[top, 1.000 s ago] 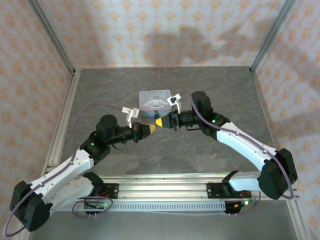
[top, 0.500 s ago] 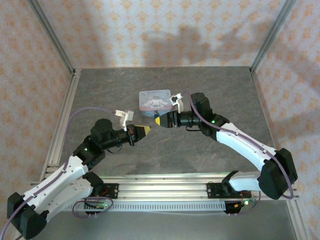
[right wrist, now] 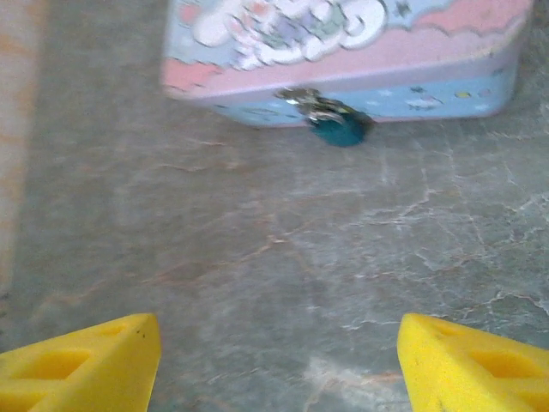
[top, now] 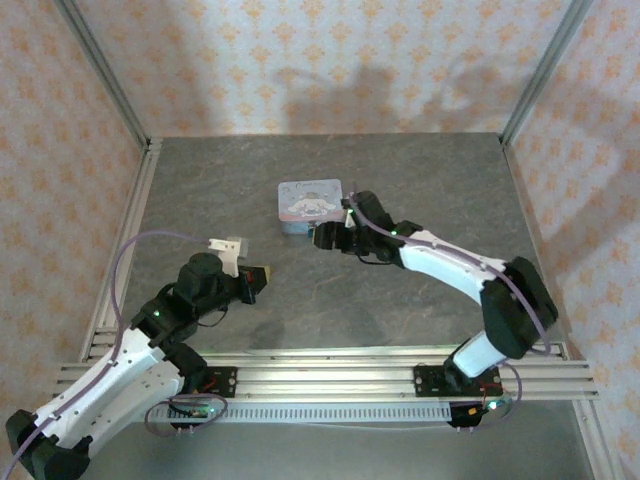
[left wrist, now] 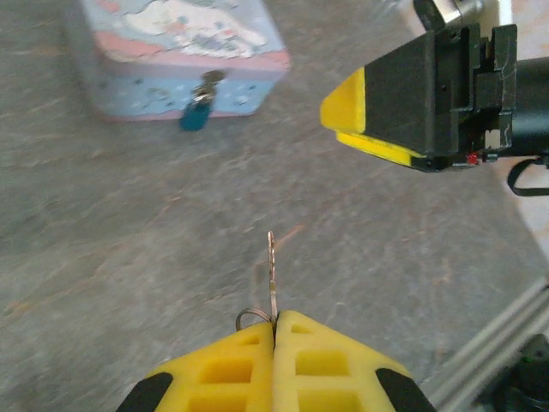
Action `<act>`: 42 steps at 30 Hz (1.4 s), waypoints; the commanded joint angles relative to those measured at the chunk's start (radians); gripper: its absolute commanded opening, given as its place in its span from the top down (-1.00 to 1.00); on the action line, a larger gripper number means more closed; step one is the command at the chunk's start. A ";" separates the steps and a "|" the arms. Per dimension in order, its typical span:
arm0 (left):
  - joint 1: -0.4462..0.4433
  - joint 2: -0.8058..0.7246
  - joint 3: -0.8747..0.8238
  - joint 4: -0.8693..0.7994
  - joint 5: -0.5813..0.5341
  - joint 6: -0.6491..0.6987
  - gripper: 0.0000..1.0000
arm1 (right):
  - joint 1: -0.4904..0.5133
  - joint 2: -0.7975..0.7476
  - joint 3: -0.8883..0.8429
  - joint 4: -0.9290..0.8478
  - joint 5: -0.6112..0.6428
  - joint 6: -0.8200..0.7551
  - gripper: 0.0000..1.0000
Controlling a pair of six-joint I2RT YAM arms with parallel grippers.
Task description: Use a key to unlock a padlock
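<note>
- Left jaws clamped on key (left wrist: 271, 262); blade sticks straight out past the tips.
- Right jaws wide open, empty; padlock (right wrist: 337, 129) straight ahead of them, hanging on tin (right wrist: 386, 60) front.
- Next, I'd say: right jaws pinch padlock body to steady it, then left jaws feed key in square, no side load. Thin blade may bend.
- Count: one key, one padlock, one tin.

Grey marbled table (top: 420, 170); pale-blue cartoon tin (top: 310, 203) resting flat on it, toward far middle

Thin metal key (left wrist: 272, 276), matt marbled tabletop (left wrist: 103, 225)
</note>
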 commanded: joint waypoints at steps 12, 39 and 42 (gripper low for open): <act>0.174 0.171 0.015 0.035 -0.054 -0.063 1.00 | 0.087 0.316 0.203 -0.020 0.470 0.061 -0.31; 0.455 0.739 0.226 0.285 0.206 0.060 1.00 | 0.092 0.424 0.337 -0.024 0.656 0.094 -0.08; 0.455 0.796 0.296 0.261 0.180 0.083 1.00 | 0.075 0.356 0.333 -0.092 0.667 0.084 -0.09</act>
